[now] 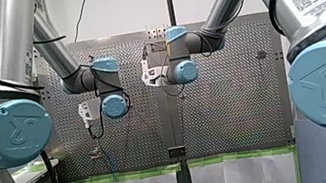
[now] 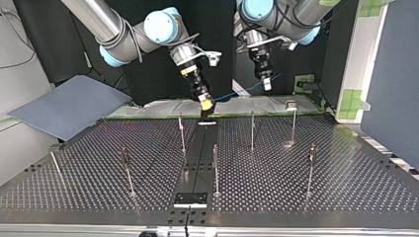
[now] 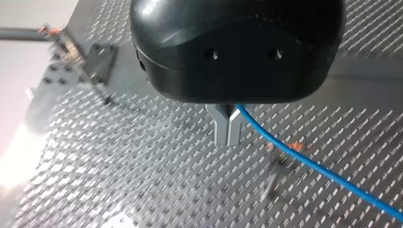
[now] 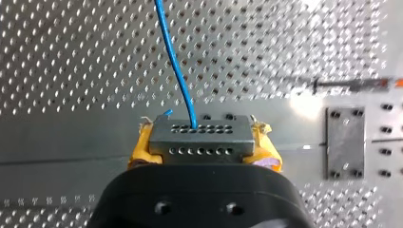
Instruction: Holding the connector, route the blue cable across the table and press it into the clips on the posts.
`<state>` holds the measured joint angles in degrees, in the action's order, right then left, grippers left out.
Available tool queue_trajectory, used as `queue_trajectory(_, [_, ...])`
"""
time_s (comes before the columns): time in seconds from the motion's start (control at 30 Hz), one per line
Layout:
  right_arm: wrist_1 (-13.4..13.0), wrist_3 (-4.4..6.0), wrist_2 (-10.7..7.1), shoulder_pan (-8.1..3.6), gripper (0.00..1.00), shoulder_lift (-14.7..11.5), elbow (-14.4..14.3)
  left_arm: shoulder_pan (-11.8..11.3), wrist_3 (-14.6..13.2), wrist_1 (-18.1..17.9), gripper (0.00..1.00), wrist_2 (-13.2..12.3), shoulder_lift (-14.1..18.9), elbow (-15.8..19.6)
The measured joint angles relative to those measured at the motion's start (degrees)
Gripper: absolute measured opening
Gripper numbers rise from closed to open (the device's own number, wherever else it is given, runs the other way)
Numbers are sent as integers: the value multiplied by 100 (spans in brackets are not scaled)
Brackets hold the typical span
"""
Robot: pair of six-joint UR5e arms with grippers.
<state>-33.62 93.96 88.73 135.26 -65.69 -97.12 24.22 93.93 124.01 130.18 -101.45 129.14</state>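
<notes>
Your right jaws clamp the connector (image 4: 199, 137), your left jaws are closed on the blue cable (image 3: 309, 161), both above the counter's (image 2: 346, 168) arm-side edge; pull unevenly and the cable could slip free; descend carelessly and it may snag a post (image 2: 252, 129).

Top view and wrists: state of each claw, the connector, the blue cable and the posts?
left claw: shut on the blue cable.
right claw: shut on the connector, yellow pads on its sides.
connector: gripped, cable plugged into it.
blue cable: strung in the air between the two claws, in no clip.
posts: upright, none carrying cable.
</notes>
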Motion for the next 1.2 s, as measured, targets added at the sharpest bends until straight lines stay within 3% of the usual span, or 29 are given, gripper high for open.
queue_trajectory(0.17, [305,43,-73,45,0,-19,125,-64,1,297,0,287,300,-72])
queue_trajectory(0.33, [451,115,-89,64,0,-5,233,-133,22,617,0,400,619,-154])
queue_trajectory(0.47, [599,168,-107,77,0,4,403,-220,41,797,0,407,858,-256])
queue_trajectory(0.77, [1075,240,-324,114,0,44,887,-417,28,1106,0,344,1343,-533])
queue_trajectory(1.03, [1450,379,-431,181,0,148,1315,-634,0,1273,0,278,1819,-738])
queue_trajectory(1.2, [1706,399,-493,213,0,271,1622,-747,-23,1342,0,194,1800,-894])
